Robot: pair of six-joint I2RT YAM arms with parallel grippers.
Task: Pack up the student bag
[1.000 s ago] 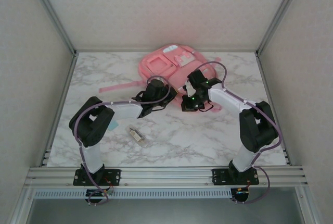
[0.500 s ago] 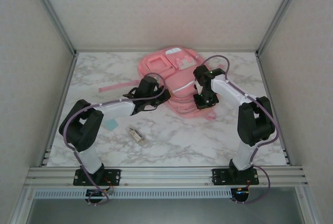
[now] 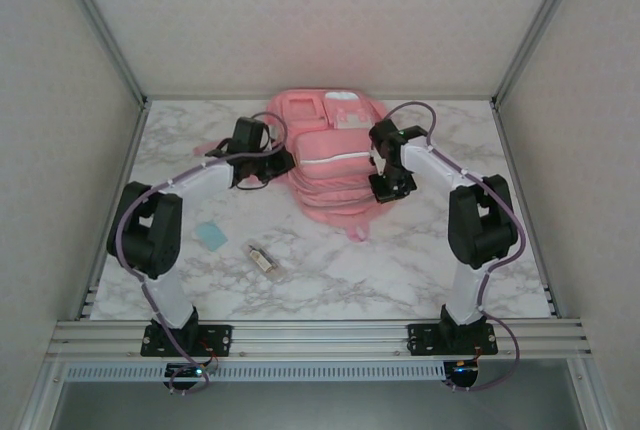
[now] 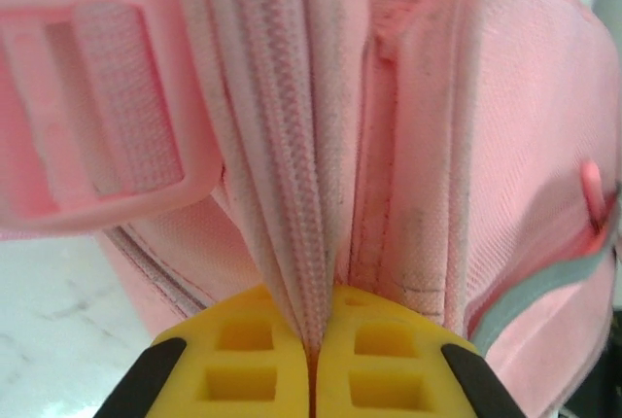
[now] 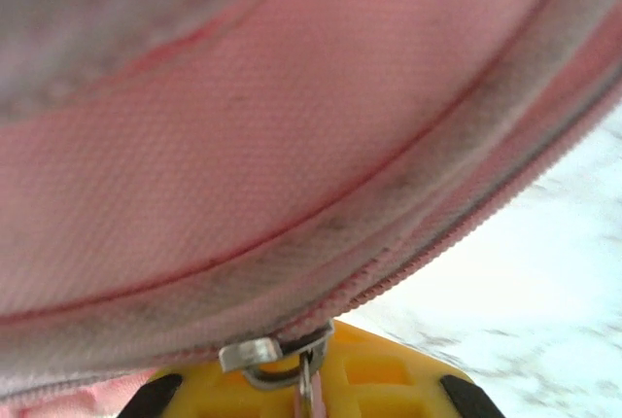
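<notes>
The student bag (image 3: 328, 172) is a large pink backpack at the back middle of the table, its front pockets and white trim facing up. At the bag's left edge, my left gripper (image 3: 279, 162) is shut on a fold of its zipper seam (image 4: 296, 175); the yellow pads (image 4: 243, 360) pinch that fabric. My right gripper (image 3: 386, 187) is at the bag's right side. In the right wrist view this gripper (image 5: 309, 365) is shut on the metal zipper pull (image 5: 272, 355) below the zipper line (image 5: 457, 233).
A small clear bottle-like item (image 3: 264, 260) and a flat light-blue square (image 3: 210, 236) lie on the marble table (image 3: 400, 270) in front of the left arm. A pink strap (image 3: 205, 149) trails from the bag toward the left. Frame posts and walls close in the sides and back.
Both arms swung toward the back of the table. The left gripper moved left and the right gripper held to the bag's right side, turning the bag straighter between them.
</notes>
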